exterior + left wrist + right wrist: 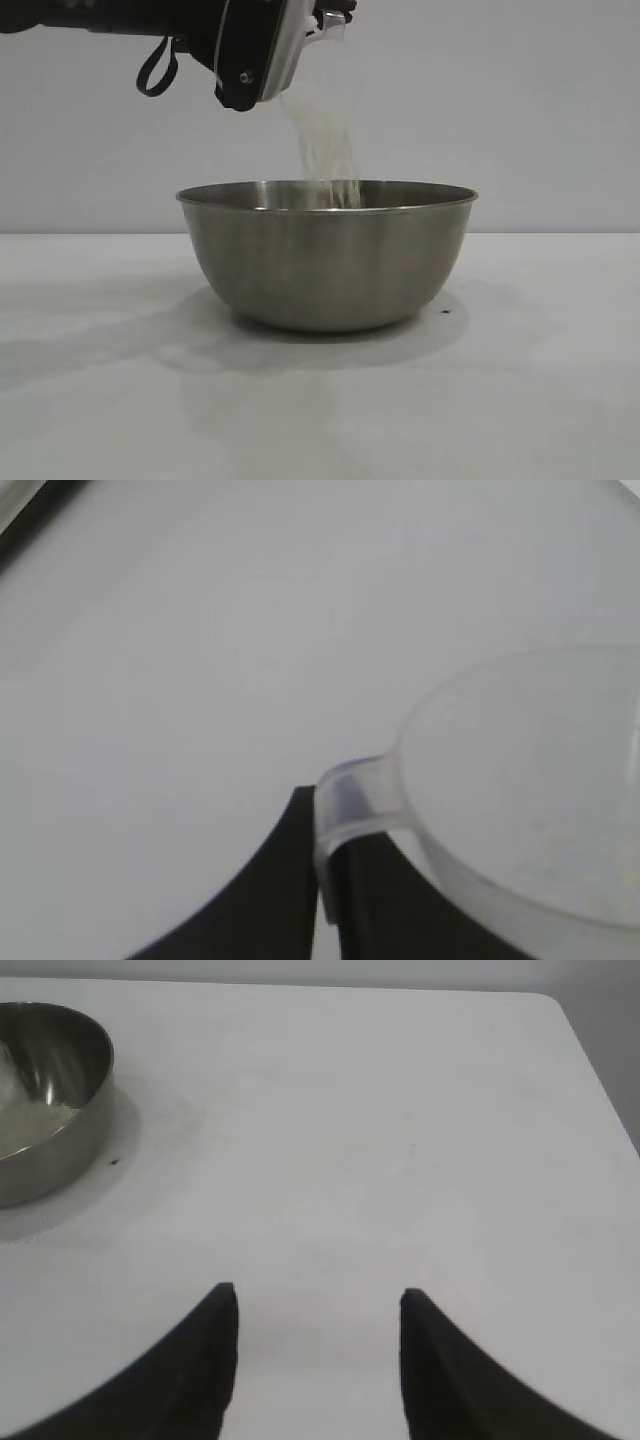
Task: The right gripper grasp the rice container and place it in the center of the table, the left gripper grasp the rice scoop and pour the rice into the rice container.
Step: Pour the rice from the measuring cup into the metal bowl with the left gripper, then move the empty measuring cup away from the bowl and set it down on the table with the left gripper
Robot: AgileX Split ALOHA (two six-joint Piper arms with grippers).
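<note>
The rice container [325, 260], a big steel bowl, stands on the white table [100, 400] in the middle of the exterior view. Above its rim my left gripper [262, 60] holds the rice scoop [322, 40] tipped over. A thin stream of rice [325, 150] falls from it into the bowl. In the left wrist view my left gripper [322, 815] is shut on the handle of the clear rice scoop [520, 780]. My right gripper [318, 1305] hovers open over bare table [350, 1140], off to one side of the rice container [50, 1100], which holds rice [30, 1120].
A small dark speck [446, 311] lies on the table beside the bowl. The table's rounded corner and edge [590, 1070] show in the right wrist view. A plain grey wall stands behind the table.
</note>
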